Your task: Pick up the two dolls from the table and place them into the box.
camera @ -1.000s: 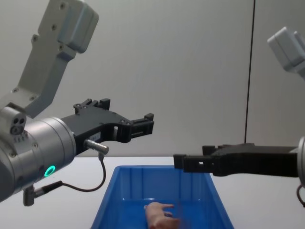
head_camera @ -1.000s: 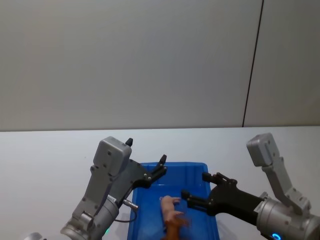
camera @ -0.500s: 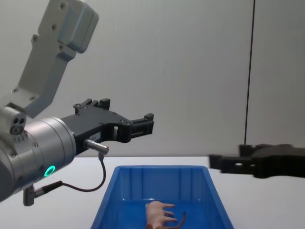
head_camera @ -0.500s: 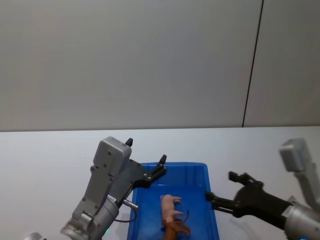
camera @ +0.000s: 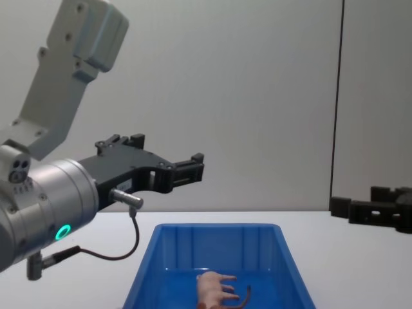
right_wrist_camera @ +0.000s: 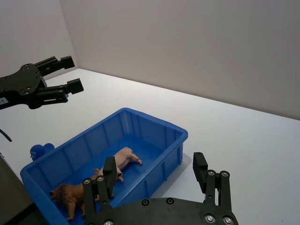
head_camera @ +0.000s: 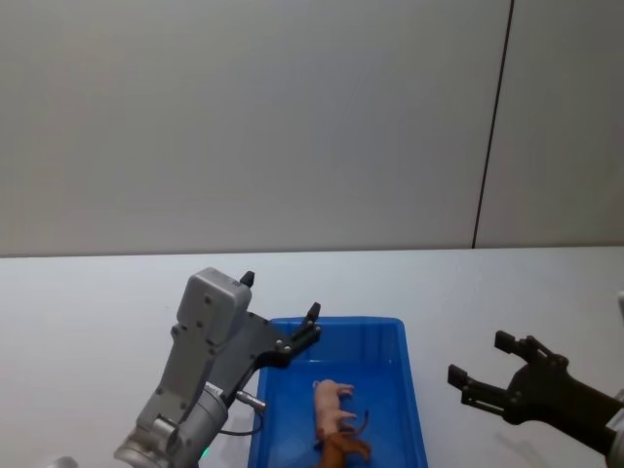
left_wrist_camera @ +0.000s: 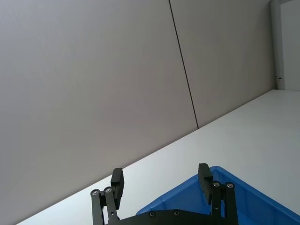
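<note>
Nearest the robot, the reddish-brown doll (head_camera: 343,450) sits at the near end of the box (head_camera: 336,323), its thin tail curling up. Just beyond it lies the pale pink doll (head_camera: 331,400), on its side with its stubby legs towards the robot's right and its long axis running roughly along the box's length. The two are so close that I cannot tell whether they touch. Both dolls are on the blue floor, inside the rim, but a blue doll-like figure is still on the table (head_camera: 97,302), just outside the box's left rim. The left jaws are spread apart and empty. They hang above the box's left rim towards its far end, so the dolls lie below them and back towards the robot. The right jaws, also apart and empty, are over bare table well to the right of the box. The left arm is the nearer of the two to the dolls, and judging by how things lie, the blue figure is left to grasp. The coming move looks like a reach for the blue figure, in which the left jaws go left and down beside the box.
</note>
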### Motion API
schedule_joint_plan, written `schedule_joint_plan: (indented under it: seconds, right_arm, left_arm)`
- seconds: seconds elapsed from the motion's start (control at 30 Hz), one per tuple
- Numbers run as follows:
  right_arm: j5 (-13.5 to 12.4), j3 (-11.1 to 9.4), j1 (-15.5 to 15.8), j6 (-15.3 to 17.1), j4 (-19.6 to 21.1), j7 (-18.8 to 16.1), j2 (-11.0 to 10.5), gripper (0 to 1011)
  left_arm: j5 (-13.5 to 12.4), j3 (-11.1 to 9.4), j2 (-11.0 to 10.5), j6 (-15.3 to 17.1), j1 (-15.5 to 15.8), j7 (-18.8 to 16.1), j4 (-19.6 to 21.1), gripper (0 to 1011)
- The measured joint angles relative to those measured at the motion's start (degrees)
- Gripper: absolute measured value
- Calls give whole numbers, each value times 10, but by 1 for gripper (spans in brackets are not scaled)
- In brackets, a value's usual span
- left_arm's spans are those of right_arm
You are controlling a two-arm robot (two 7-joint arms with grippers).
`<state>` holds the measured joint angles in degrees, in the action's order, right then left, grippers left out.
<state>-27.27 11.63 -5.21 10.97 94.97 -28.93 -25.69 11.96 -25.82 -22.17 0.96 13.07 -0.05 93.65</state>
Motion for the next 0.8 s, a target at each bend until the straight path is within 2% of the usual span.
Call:
schedule_joint_plan:
  seconds: [0.27,0.4,0.47,0.5,0.7,0.8]
  right_arm:
    - [-14,-8,10,-9,6,3,-11,1001]
    - [-17,-10,13,-12,8,4,-14,1001]
    - [-19,-11,14,-13,8,4,-15,1001]
    - [-20,-11,15,-13,9,4,-16,1001]
    - [-23,-13,17,-15,10,5,-19,1001]
    - [-24,-13,18,-16,11,5,-20,1001]
  left_arm:
    - [26,5,-11,5,-21,-33,15,1001]
    - [48,8,-20,7,-39,-59,24,1001]
    - [68,11,-29,9,-56,-80,31,1000]
    - [68,11,-29,9,-56,-80,31,1001]
    - [113,17,-53,8,-98,-121,43,1001]
    - [127,18,-60,7,-111,-132,45,1001]
